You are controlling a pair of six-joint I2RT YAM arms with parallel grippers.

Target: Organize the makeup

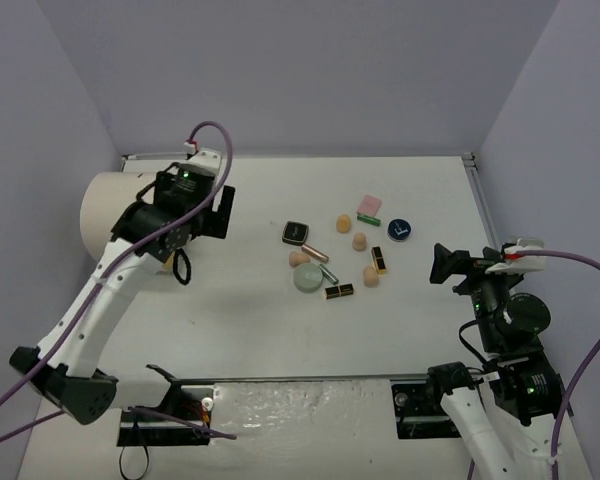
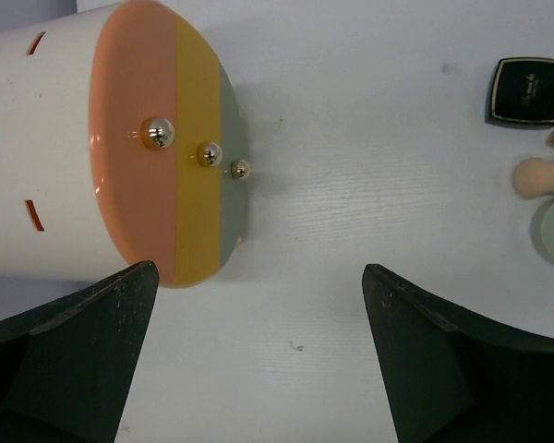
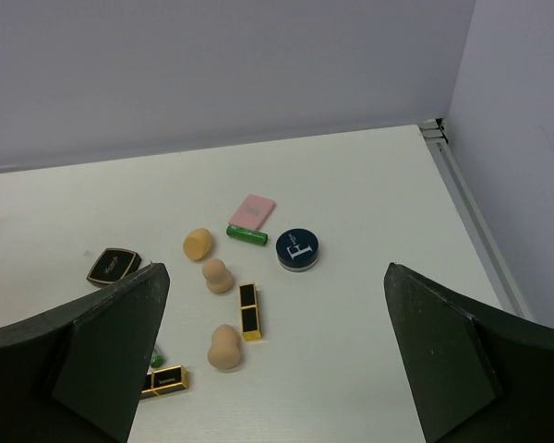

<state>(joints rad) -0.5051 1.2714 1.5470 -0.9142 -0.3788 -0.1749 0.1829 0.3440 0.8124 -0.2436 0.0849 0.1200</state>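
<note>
My left tool hangs with its fingers spread wide and nothing between them. It is over the bare white table and faces the large cream cylinder, which lies on its side at the table's far left. The cylinder's round front is striped peach, yellow and grey-green and carries three small shiny knobs. My right tool is just as wide and empty, held over the right side of the table. The makeup lies loose in a cluster right of the table's middle, well apart from the cylinder and in neither tool. At the cluster's left edge sits the gold-edged black square compact. Just beside it are a pale peach egg-shaped sponge and a rose-gold lipstick, with the pale green disc near them. On the far side lies the pink square pad, with the small green tube along its near edge and the dark round compact marked with a white F to its right. An orange-tinted sponge lies left of the tube. An upright black-and-gold lipstick case lies between two more peach sponges. A second black-and-gold case lies at the near-left edge.
</note>
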